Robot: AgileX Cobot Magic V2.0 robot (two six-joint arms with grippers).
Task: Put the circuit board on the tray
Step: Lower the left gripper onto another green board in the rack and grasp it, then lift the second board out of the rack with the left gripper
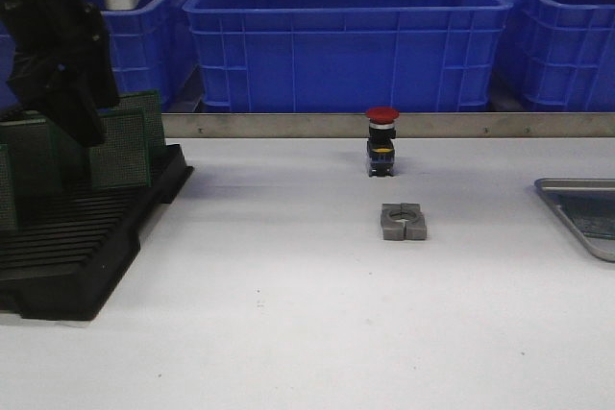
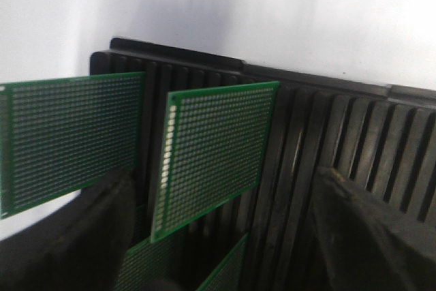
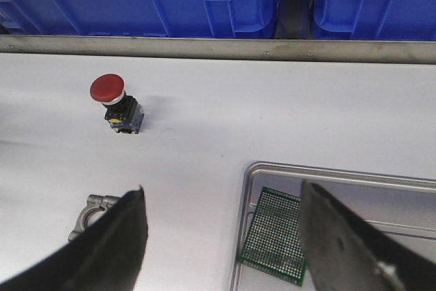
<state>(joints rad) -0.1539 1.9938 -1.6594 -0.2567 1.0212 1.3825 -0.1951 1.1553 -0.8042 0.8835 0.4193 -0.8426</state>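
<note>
Black slotted rack (image 1: 82, 237) sits closest, on the table's (image 1: 307, 333) left, holding green circuit boards (image 2: 211, 155) upright in its slots. My left fingers (image 2: 116, 216) are spread wide on either side of one standing board, not touching it. My right fingers (image 3: 129, 236) hang open above the tray (image 3: 327, 176), where one circuit board (image 3: 276, 235) lies flat in the corner. Between rack and tray stand a red push button (image 1: 381, 141) and a grey metal clamp block (image 1: 404, 222). Blue crates (image 1: 346, 36) line the back.

text: none legible | labels: none | brands: none | numbers: none
</note>
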